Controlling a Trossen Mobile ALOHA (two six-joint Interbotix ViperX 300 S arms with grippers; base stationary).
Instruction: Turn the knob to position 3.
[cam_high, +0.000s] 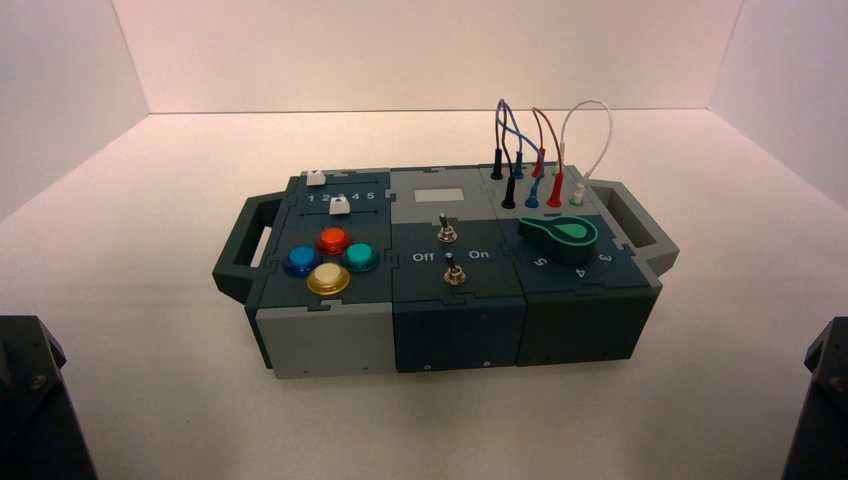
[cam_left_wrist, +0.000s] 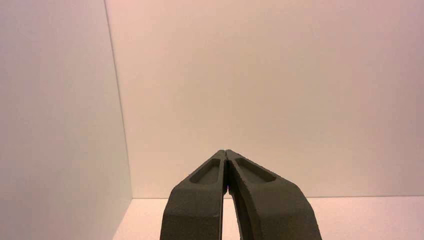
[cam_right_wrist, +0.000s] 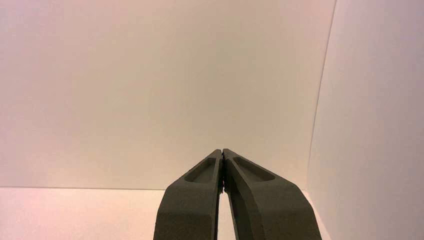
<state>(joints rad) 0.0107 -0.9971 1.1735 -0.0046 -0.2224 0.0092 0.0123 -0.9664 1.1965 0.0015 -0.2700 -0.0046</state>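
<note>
The dark green knob with its bright green teardrop inlay sits on the right-hand section of the box, in the high view only. The small white numeral 3 lies on the dark teal panel beside it, at the right end of a curved arc of numerals. My left gripper is shut on nothing and faces a bare white wall. My right gripper is likewise shut and empty. Both arms are parked high, the left arm and the right arm at the near corners, well short of the box.
Several round coloured push buttons occupy the box's left section, with white sliders behind them. Two metal toggle switches stand in the middle. Wires loop up behind the knob. Handles stick out at both ends. White walls enclose the table.
</note>
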